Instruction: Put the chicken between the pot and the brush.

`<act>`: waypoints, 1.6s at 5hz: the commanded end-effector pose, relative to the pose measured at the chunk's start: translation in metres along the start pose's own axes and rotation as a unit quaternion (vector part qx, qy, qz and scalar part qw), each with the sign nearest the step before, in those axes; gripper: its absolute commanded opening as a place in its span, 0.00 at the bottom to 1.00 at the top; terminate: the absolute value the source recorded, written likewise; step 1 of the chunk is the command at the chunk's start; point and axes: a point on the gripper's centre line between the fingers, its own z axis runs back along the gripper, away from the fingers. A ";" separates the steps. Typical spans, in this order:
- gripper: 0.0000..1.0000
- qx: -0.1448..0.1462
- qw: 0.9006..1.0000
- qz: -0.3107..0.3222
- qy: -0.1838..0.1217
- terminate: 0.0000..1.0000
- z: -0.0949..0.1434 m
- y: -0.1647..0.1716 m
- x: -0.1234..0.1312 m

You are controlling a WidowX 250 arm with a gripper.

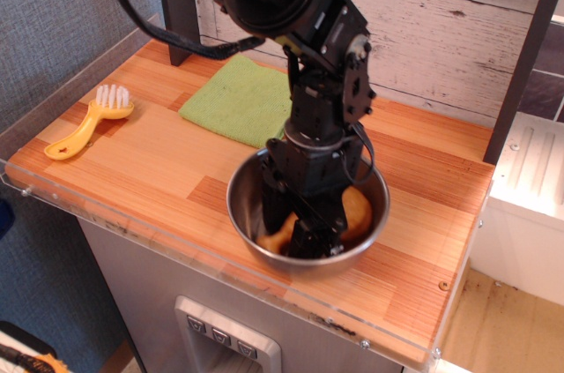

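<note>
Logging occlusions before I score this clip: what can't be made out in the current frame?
- Claw: inside the pot; the wrist body hides its tips, so open, shut or gripping cannot be told.
- Chicken: only orange patches show beside the claw; its bone tip and how it lies are mostly covered.
- Pot floor: largely blocked by the arm.
- Green cloth: right corner hidden behind the arm.
- Brush: fully visible.
</note>
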 end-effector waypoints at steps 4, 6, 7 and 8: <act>0.00 0.020 0.946 0.295 -0.131 0.00 0.097 0.091 -0.052; 0.00 0.024 0.937 0.338 -0.083 0.00 0.060 0.128 -0.083; 0.00 0.034 0.948 0.312 -0.054 0.00 0.041 0.120 -0.089; 0.00 0.037 0.956 0.286 -0.051 0.00 0.024 0.111 -0.096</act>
